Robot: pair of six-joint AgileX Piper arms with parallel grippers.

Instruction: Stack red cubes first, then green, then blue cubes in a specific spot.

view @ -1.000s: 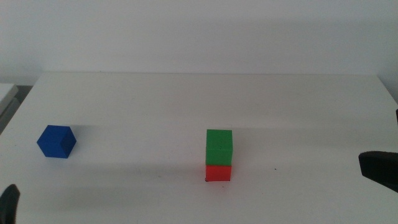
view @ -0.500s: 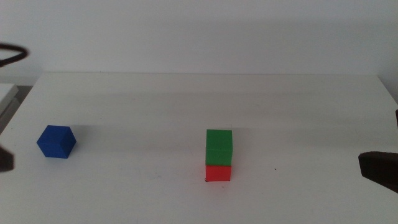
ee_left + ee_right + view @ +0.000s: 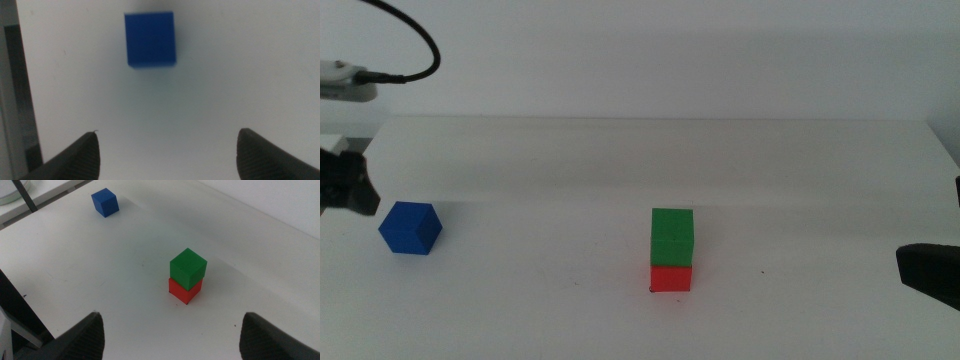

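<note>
A green cube [image 3: 672, 235] sits squarely on a red cube [image 3: 671, 277] near the middle of the white table; the right wrist view shows the same green cube [image 3: 188, 268] and red cube [image 3: 185, 291]. The specific spot is hidden under the red cube. A blue cube [image 3: 410, 228] lies alone at the far left. My left gripper [image 3: 353, 192] hovers just left of it. In the left wrist view, the gripper [image 3: 168, 132] is open with the blue cube [image 3: 150, 39] ahead of its jaws. My right gripper [image 3: 173, 315] waits open at the right edge [image 3: 928, 272].
The table's left edge [image 3: 17, 85] runs close beside the blue cube, with a dark gap beyond it. A black cable [image 3: 415, 45] loops over the left arm. A tiny black mark [image 3: 763, 272] lies right of the stack.
The left arm has moved across above the table and come in beside the blue cube. The cubes and the right gripper have not moved.
</note>
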